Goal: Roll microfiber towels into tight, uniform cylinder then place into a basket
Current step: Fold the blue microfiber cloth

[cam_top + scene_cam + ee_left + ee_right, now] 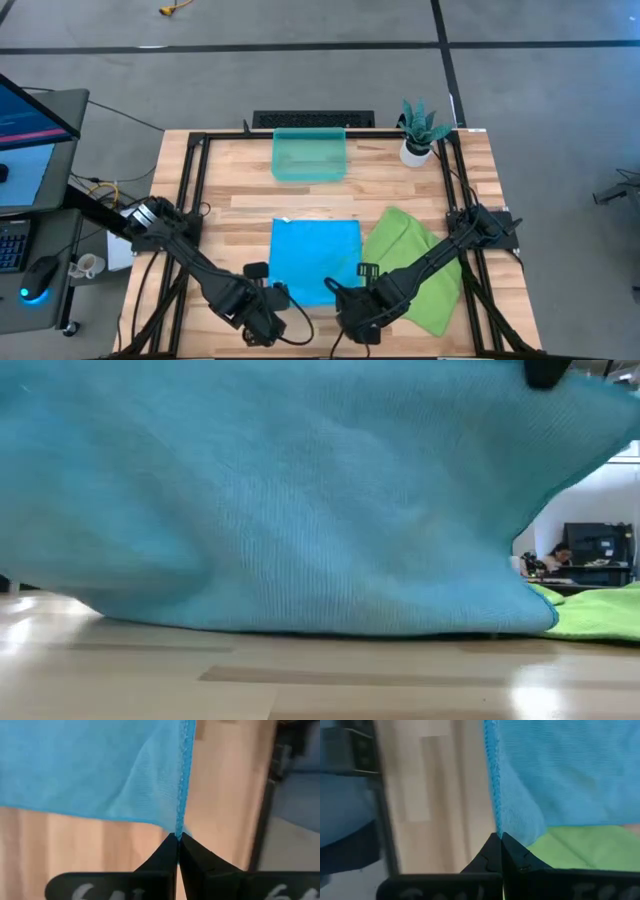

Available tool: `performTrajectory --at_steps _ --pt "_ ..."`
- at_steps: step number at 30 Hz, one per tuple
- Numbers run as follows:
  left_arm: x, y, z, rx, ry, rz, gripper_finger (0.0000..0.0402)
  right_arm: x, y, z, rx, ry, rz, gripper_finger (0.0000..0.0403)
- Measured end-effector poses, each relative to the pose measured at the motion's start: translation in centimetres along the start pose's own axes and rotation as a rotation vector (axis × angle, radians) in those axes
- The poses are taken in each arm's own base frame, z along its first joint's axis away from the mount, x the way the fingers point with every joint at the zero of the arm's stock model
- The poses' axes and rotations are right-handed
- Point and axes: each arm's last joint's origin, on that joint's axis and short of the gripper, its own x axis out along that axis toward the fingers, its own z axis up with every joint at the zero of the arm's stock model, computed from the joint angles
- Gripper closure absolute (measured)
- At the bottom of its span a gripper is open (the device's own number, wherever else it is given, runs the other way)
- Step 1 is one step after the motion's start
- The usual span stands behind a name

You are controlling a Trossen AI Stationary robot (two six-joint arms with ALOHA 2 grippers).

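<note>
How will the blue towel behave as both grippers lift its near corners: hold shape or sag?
Likely sag: the blue towel already drapes in soft folds between the left gripper and right gripper, both pinched shut on its corners. Probably light, since thin edge pinches carry it. Its far edge may drag on the table or the green towel.

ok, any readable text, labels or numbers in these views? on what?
None readable.
Left gripper: pale marks on its body, cut off at the frame edge, illegible.
Right gripper: same, illegible.
Monitor beside the table: content too small to read.
Blue towel: small white tag at its far edge, too small to read.
Basket: no labels visible.
</note>
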Motion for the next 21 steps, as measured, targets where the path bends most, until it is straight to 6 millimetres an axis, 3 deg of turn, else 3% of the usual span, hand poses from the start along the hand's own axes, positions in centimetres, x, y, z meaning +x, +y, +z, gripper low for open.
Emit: performTrajectory --at_steps 7,12,21 --pt "-1.2 -0.2 0.3 0.004 0.060 -0.102 0.0401 -1.3 0.8 0.3 0.001 0.000 0.108 0.0397" --pt "-1.2 0.0 0.2 0.023 0.051 -0.052 0.0401 -2.6 1.1 0.3 0.018 -0.007 0.123 0.0397" --pt "-0.7 1.8 0.5 -0.017 -0.018 0.189 0.0401 -0.2 -1.6 0.5 0.055 0.106 -0.037 0.0397"
